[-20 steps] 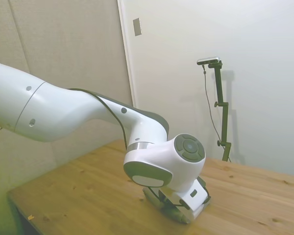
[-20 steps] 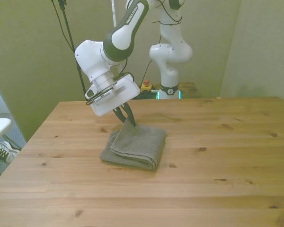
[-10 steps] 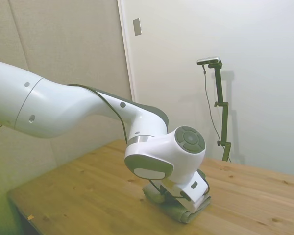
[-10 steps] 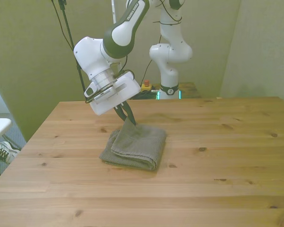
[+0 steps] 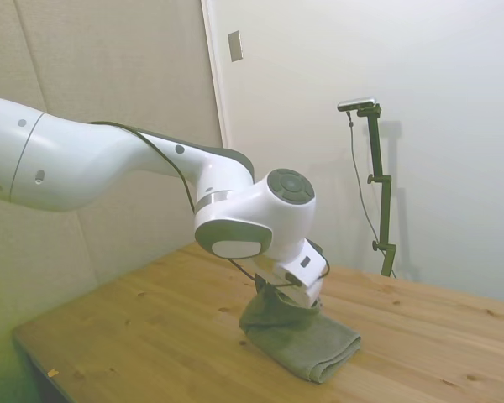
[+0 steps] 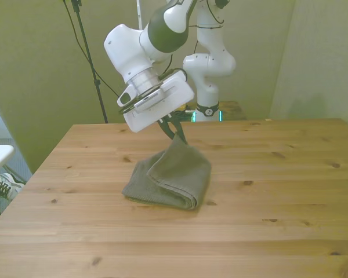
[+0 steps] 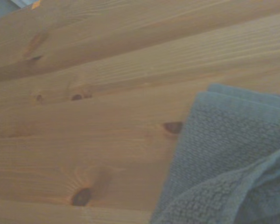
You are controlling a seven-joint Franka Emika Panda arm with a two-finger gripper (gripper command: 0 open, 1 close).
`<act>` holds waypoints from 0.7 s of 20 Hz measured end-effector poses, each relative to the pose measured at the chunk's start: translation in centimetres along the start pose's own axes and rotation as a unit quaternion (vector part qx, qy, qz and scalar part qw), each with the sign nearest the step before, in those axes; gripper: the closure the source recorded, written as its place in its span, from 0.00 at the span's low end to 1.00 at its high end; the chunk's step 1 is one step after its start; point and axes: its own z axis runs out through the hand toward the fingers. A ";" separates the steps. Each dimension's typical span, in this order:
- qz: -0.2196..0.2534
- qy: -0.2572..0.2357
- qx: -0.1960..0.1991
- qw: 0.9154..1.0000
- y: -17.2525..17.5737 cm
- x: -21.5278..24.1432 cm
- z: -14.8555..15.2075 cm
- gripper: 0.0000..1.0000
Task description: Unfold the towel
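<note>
The grey-green towel [image 6: 171,176] lies folded on the wooden table [image 6: 278,220], with its top layer pulled up into a peak at the far corner. My gripper [image 6: 180,139] is shut on that raised corner, a little above the table. From the side, the gripper [image 5: 273,288] pinches the cloth's peak while the rest of the towel [image 5: 307,340] still rests in thick folds. The wrist view has the towel [image 7: 228,154] close up on the bare planks.
The base of my white robot arm [image 6: 209,63] stands behind the table's far edge. Bare wood surrounds the towel on all sides.
The gripper has risen and shifted toward the front view's right, lifting the towel's held corner off the pile into a peak.
</note>
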 end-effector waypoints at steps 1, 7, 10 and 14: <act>-0.005 0.001 -0.001 1.000 -1.0 -0.4 0.2 1.00; -0.029 -0.001 -0.003 1.000 -5.3 -2.2 1.6 1.00; -0.036 -0.006 -0.003 0.999 -6.8 -2.7 2.3 1.00; -0.046 -0.017 -0.010 0.999 -9.7 -3.4 4.3 1.00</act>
